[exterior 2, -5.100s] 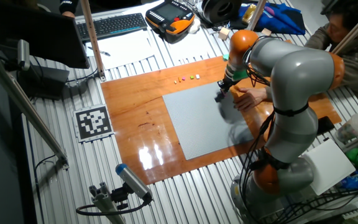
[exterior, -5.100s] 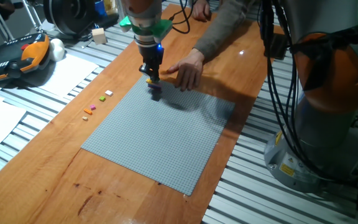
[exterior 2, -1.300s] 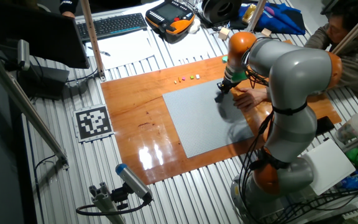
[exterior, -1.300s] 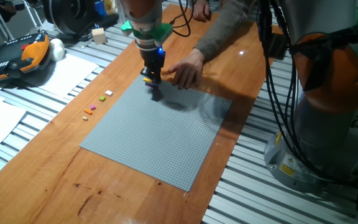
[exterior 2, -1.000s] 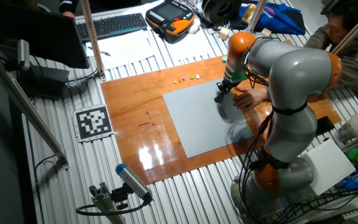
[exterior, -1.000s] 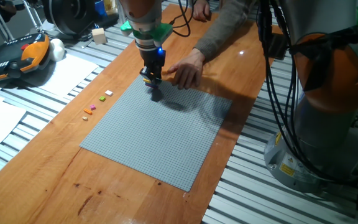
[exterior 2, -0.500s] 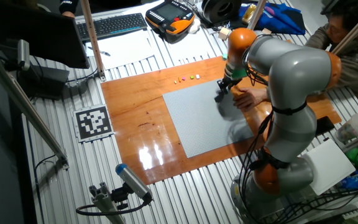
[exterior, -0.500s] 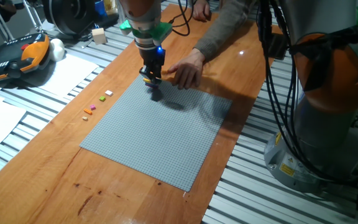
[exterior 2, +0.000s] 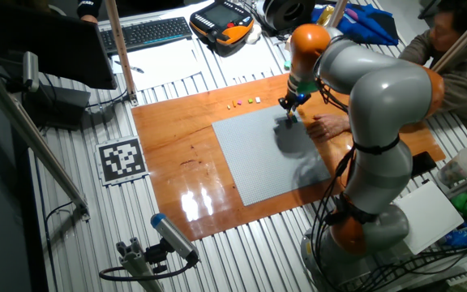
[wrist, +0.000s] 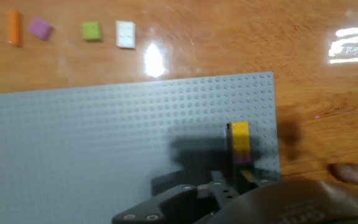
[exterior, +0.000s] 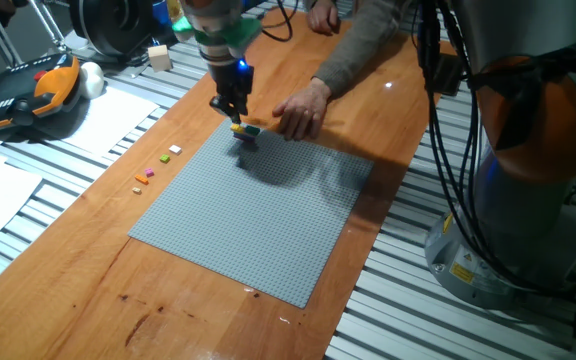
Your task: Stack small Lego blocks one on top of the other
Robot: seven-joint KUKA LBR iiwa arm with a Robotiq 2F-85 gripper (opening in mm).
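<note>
Bricks (wrist: 240, 146), tiny, rigid and feather-light, sit stacked near the baseplate's (exterior: 238, 220) far corner beside the bench edge, best pinched across flat sides; gripper (exterior: 234, 112) hovers above, jaws partly open.

Fingers (exterior: 233, 112) above small stack (exterior: 247, 130) on baseplate (exterior: 253, 215)
</note>
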